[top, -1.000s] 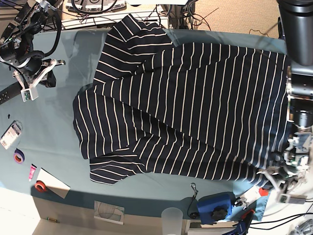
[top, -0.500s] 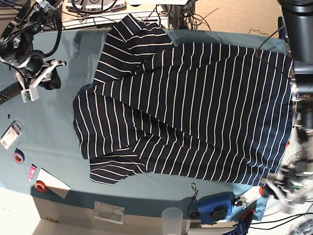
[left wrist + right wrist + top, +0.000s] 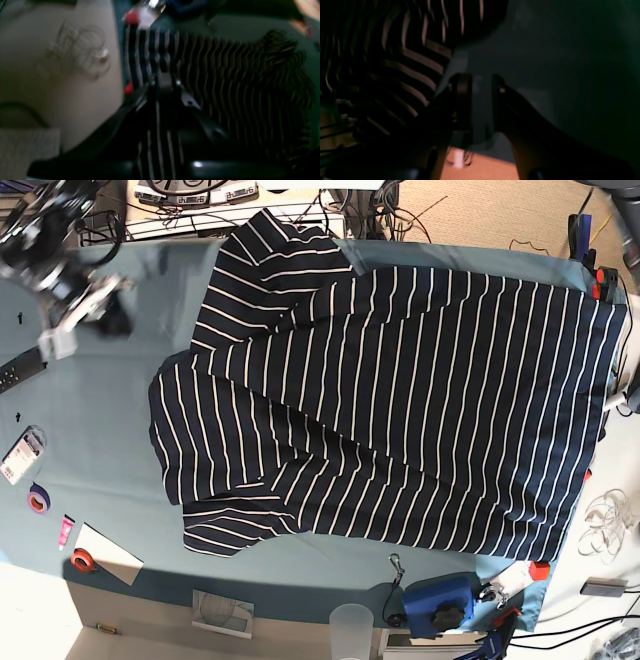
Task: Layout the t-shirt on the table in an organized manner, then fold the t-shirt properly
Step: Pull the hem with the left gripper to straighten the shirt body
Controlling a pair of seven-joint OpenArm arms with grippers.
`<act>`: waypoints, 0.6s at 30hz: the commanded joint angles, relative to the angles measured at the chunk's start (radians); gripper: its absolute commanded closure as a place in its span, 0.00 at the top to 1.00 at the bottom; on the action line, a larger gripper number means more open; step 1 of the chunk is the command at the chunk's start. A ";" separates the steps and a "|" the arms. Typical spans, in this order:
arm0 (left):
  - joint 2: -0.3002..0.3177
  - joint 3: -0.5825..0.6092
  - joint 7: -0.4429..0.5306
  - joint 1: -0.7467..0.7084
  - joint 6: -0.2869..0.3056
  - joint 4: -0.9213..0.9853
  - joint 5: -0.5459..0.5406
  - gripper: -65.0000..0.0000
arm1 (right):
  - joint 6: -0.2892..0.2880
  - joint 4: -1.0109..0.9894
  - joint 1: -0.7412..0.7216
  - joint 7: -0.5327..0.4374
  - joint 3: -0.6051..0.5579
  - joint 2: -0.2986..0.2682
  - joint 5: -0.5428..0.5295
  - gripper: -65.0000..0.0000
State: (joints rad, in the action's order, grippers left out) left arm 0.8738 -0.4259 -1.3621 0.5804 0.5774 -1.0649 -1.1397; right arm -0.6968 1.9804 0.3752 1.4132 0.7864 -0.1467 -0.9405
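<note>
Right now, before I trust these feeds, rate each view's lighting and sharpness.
Base view: bright and mostly sharp, the dark navy white-striped t-shirt crisp on the teal cloth-covered table; only the right gripper is motion-smeared. Left wrist view: dim and blurred, stripes wavy, left gripper shut on nothing. Right wrist view: very dark, soft focus, jaws apart over bare cloth.

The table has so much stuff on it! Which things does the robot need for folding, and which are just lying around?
For the job:
- the t-shirt, striped
- the table, teal cloth
- left gripper, shut but empty
- right gripper

Just lying about:
- red tape roll
- purple tape roll
- clear cup
- blue device
</note>
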 commanded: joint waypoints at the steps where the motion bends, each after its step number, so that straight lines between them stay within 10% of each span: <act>1: 0.048 -0.006 0.013 0.000 -0.002 -0.013 -0.035 0.04 | -0.001 0.014 0.014 -0.017 0.006 0.006 -0.014 0.22; 10: 0.223 -0.007 -0.034 -0.158 -0.005 -0.013 -0.103 0.04 | -0.001 0.014 0.148 -0.017 -0.089 0.129 -0.011 0.22; 18: 0.237 -0.007 -0.034 -0.171 -0.004 -0.013 -0.103 0.04 | -0.001 0.014 0.226 -0.100 -0.290 0.167 0.190 0.22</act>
State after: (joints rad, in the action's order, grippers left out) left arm 1.0752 -0.4248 -1.4067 0.3912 0.5762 -1.0668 -1.2240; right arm -0.6979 1.9835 0.5941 1.2991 0.4946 0.0219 -0.7628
